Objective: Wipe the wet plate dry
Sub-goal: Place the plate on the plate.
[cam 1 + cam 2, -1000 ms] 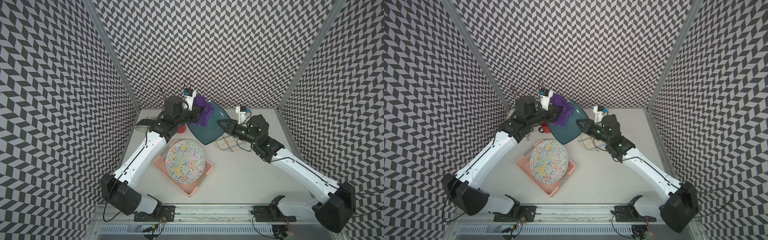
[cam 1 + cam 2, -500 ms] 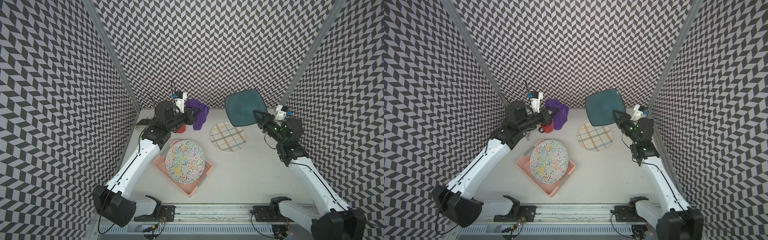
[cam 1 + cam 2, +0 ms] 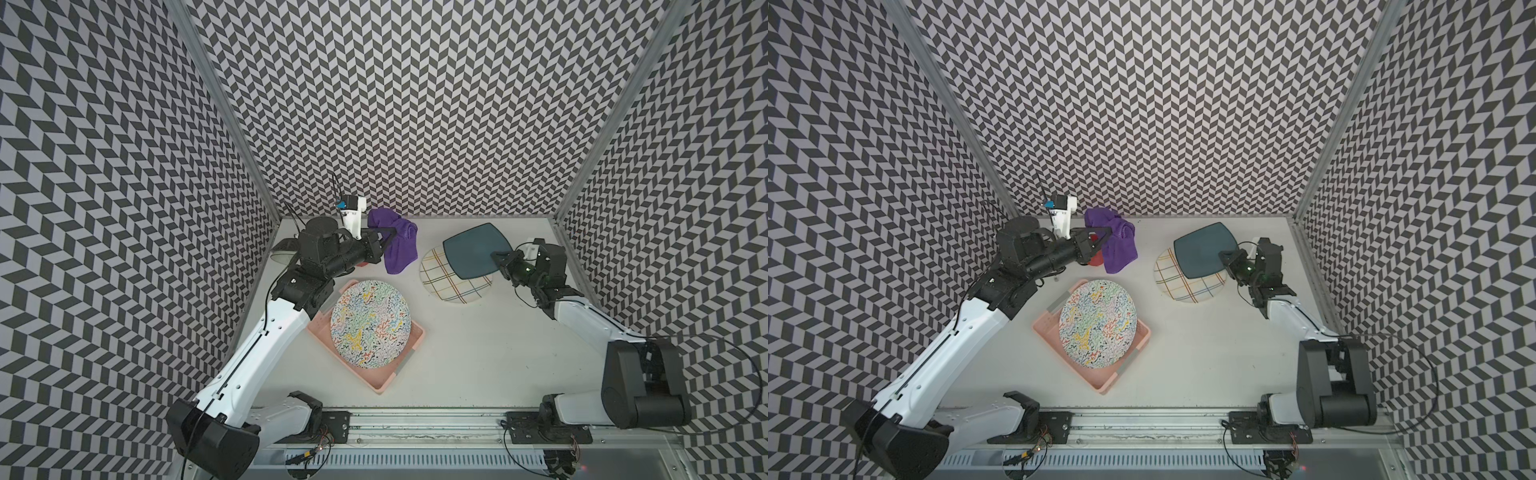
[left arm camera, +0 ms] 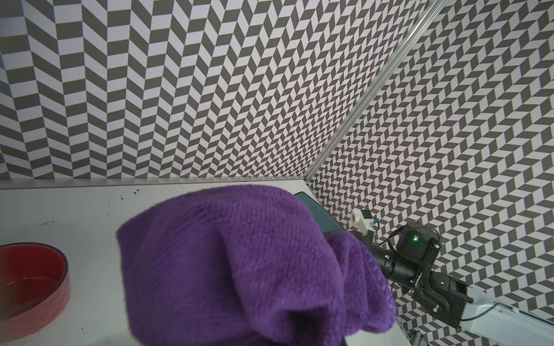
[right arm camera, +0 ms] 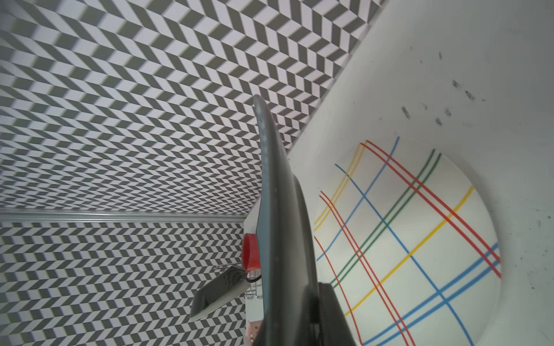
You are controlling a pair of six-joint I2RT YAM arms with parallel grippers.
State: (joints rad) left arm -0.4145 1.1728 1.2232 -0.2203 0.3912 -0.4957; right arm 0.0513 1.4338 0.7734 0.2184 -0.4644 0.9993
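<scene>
**Top views.** One second ago the left end effector (image 3: 380,239) pressed the purple towel (image 3: 397,245) against the teal square plate (image 3: 476,255), which the right end effector (image 3: 500,259) held upright near the centre back of the counter (image 3: 478,353). Half a second ago the two had parted and the plate was raised high on the right. The plate is now low and nearly flat, overlapping the far right part of the plaid round plate (image 3: 446,280); it does not rest on that plate but is held in the air above it. The right end effector is closed on the plate's right edge. The left end effector is clamped on the towel, which hangs clear of the counter near the back wall (image 3: 1154,104), well apart from the teal plate. Judgement: the wiping contact has ended and the plate is being set down on the stack; release is not yet done.

**Left wrist view.** The towel (image 4: 239,263) fills the foreground and hides the left end effector's tips. A red bowl (image 4: 30,272) stands on the counter (image 4: 90,209) beside it. The teal plate's edge (image 4: 317,215) shows behind the towel.

**Right wrist view.** The teal plate (image 5: 278,209) is seen edge-on, gripped at its near rim, with the plaid plate (image 5: 404,239) close behind it.

**Surface and room.** The counter is white, with small dark specks. A pink tray (image 3: 1100,374) carries a multicoloured squiggle-pattern plate (image 3: 1098,324). Chevron-patterned walls enclose three sides.
</scene>
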